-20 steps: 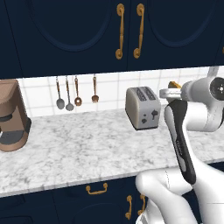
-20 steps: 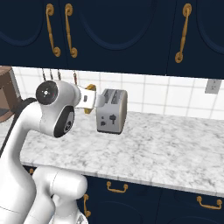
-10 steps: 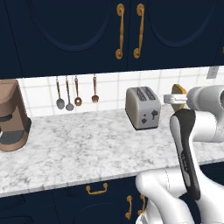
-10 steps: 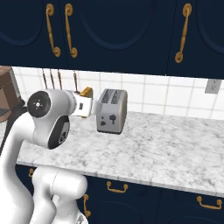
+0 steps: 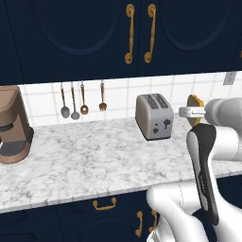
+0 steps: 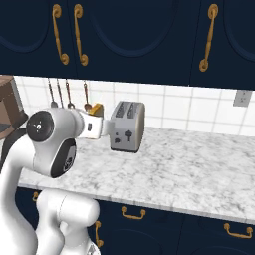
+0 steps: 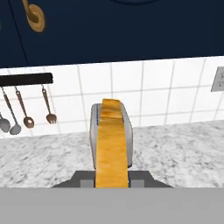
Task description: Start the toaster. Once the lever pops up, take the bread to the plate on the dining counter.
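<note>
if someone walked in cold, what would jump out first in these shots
The bread, a golden slice held in the jaws of the gripper, hangs in the air off to one side of the toaster, clear of its slots. Behind it, the grey toaster stands on the marble worktop near the white tiled wall. At the worktop's far left sits a brown coffee machine, with utensils hanging on the wall beside it.
</note>
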Tool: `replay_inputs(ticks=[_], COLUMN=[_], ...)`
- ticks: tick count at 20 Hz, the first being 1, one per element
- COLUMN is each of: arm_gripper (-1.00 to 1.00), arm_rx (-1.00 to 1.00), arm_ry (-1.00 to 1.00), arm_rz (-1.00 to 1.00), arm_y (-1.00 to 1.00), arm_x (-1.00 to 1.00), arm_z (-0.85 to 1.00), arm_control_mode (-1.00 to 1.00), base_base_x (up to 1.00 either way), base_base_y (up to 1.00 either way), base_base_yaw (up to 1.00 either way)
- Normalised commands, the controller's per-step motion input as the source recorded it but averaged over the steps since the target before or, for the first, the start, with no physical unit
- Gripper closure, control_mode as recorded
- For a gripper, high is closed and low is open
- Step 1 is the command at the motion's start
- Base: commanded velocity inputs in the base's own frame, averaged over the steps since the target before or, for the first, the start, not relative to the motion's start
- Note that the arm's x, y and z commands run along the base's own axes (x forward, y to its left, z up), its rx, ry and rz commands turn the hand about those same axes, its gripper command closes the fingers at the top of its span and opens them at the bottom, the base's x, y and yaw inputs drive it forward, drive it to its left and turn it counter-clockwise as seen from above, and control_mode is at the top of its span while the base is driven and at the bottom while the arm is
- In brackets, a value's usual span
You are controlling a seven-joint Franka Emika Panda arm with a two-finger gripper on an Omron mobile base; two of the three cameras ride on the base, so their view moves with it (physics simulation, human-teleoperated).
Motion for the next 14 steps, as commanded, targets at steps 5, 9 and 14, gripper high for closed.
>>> replay_inputs(ticks=[5, 9, 14], arm_gripper=[1.00, 1.00, 1.00], arm_rx=[0.00, 0.00, 0.00], arm_ry=[0.00, 0.00, 0.00], arm_rz=[0.00, 0.00, 0.00], arm_y=[0.00, 0.00, 0.00], arm_x=[0.00, 0.00, 0.00], arm_z=[0.00, 0.00, 0.00], arm_control_mode=[1.00, 1.00, 1.00], base_base_x=[-0.95, -0.89, -0.29], base_base_y=[0.07, 0.20, 0.15], base_base_yaw=[-0.14, -0.79, -0.99])
